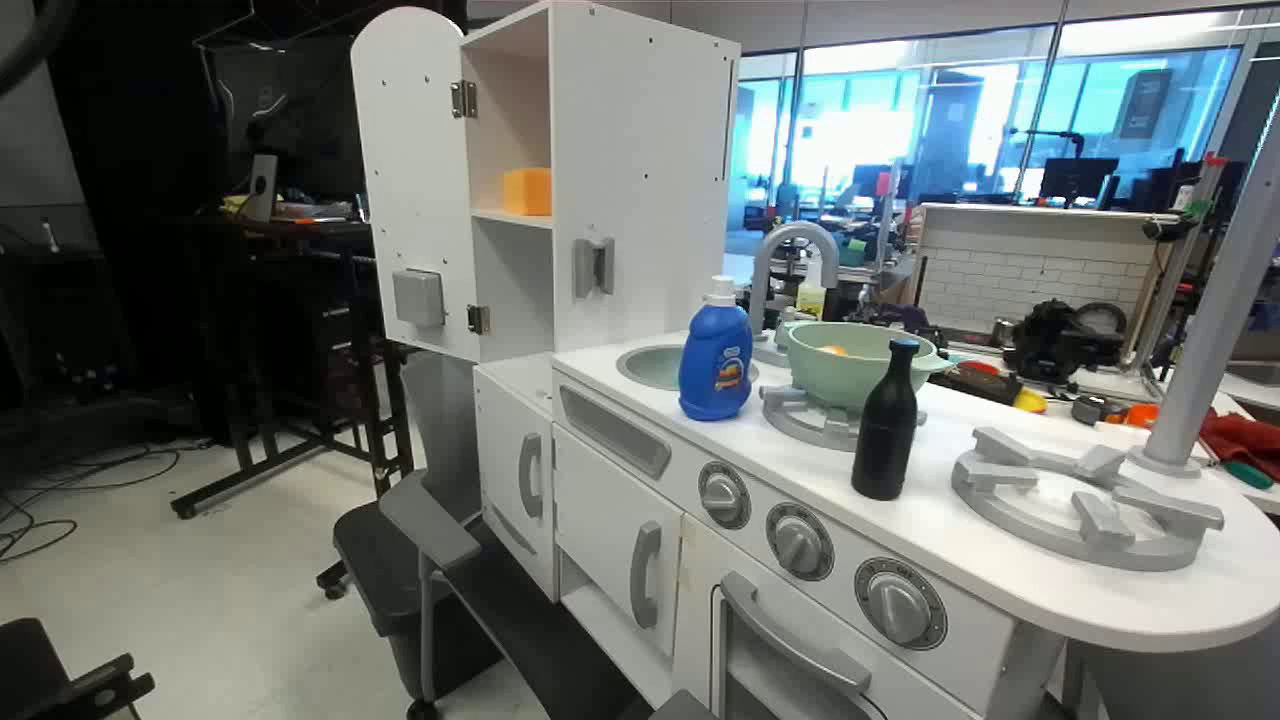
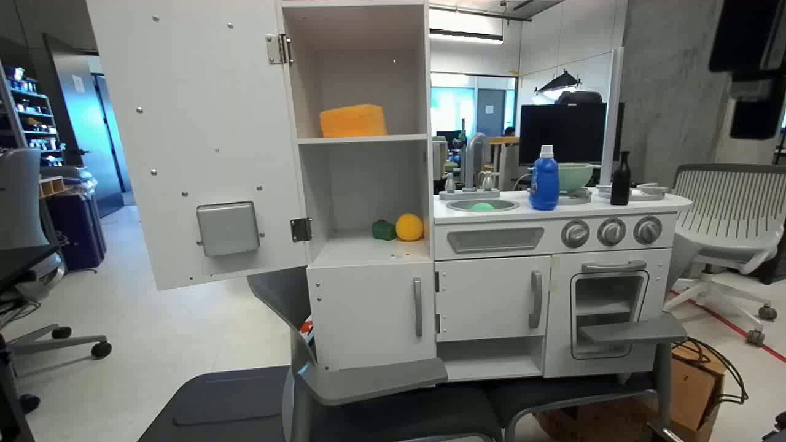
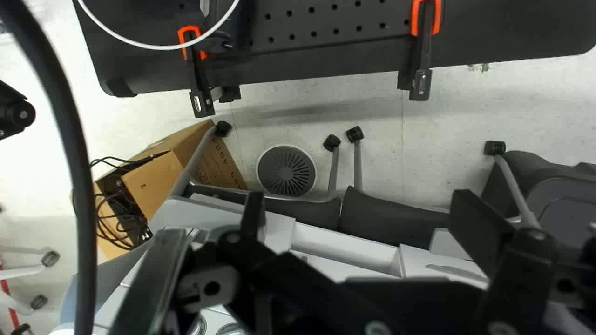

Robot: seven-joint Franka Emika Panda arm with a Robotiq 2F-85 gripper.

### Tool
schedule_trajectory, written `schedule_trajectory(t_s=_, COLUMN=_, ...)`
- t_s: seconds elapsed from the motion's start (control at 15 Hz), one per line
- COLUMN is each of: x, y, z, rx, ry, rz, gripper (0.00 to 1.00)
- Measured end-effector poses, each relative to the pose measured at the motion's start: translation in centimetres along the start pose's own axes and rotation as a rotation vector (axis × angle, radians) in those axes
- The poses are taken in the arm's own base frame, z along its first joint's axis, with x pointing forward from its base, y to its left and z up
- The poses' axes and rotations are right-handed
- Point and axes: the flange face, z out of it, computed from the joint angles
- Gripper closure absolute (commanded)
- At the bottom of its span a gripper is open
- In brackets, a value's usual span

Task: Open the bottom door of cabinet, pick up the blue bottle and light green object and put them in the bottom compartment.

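Observation:
The blue bottle with a white cap stands upright on the white counter, beside the sink; it also shows in an exterior view. A light green rounded object lies in the sink, only its top showing. A light green bowl sits on a burner behind the blue bottle. The cabinet's bottom door, with a grey vertical handle, is shut. My gripper is open and empty in the wrist view, its fingers wide apart, away from the bottle and the green things.
The tall cabinet's upper door stands open. An orange block is on its shelf; a yellow ball and dark green object lie below. A black bottle stands near the counter edge. Grey chair armrests stick up before the doors.

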Motion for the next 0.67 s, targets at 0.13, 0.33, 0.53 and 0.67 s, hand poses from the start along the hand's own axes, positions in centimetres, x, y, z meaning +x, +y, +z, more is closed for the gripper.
schedule_trajectory(t_s=0.13, x=0.02, y=-0.01, z=-0.04, rx=0.0, ry=0.001, rz=0.0, gripper=0.0)
schedule_trajectory(t_s=0.33, x=0.02, y=-0.01, z=-0.04, rx=0.0, ry=0.001, rz=0.0, gripper=0.0)
schedule_trajectory(t_s=0.53, x=0.03, y=0.02, z=0.04, rx=0.0, ry=-0.001, rz=0.0, gripper=0.0)
schedule_trajectory(t_s=0.67, x=0.34, y=0.27, z=0.59, rx=-0.003, ry=-0.007, rz=0.0, gripper=0.0)
